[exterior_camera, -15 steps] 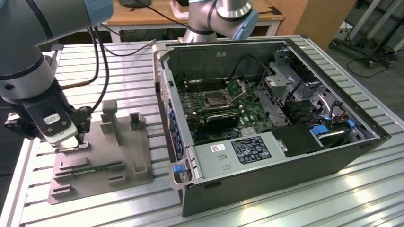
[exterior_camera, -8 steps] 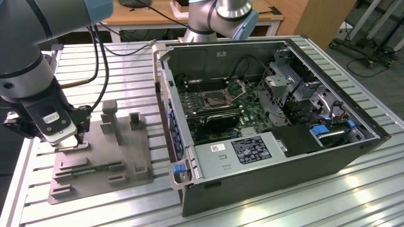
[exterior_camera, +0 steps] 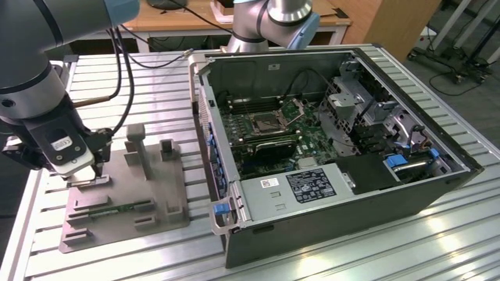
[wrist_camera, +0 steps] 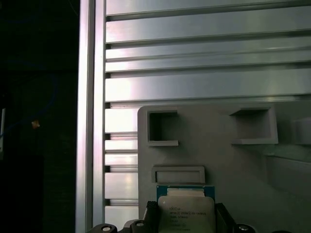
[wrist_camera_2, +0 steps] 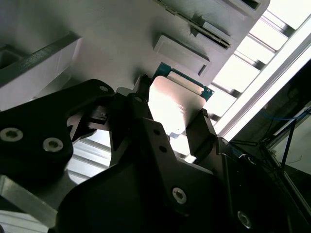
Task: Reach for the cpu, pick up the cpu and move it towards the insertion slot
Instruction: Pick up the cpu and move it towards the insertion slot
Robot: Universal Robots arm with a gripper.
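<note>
Robot gripper (wrist_camera_2: 172, 108) clamped on two opposite edges of the cpu (wrist_camera: 185, 211), which lies on the grey fixture (exterior_camera: 149, 196) at the exterior view's left, well apart from the insertion slot (exterior_camera: 266, 123); a straight, level lift looks safest

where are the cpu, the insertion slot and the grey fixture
cpu (wrist_camera: 186, 216): first wrist view, middle of its metal face
insertion slot (exterior_camera: 268, 123): exterior view, dark centre of the socket
grey fixture (exterior_camera: 117, 187): exterior view, bare part of its base plate
</note>
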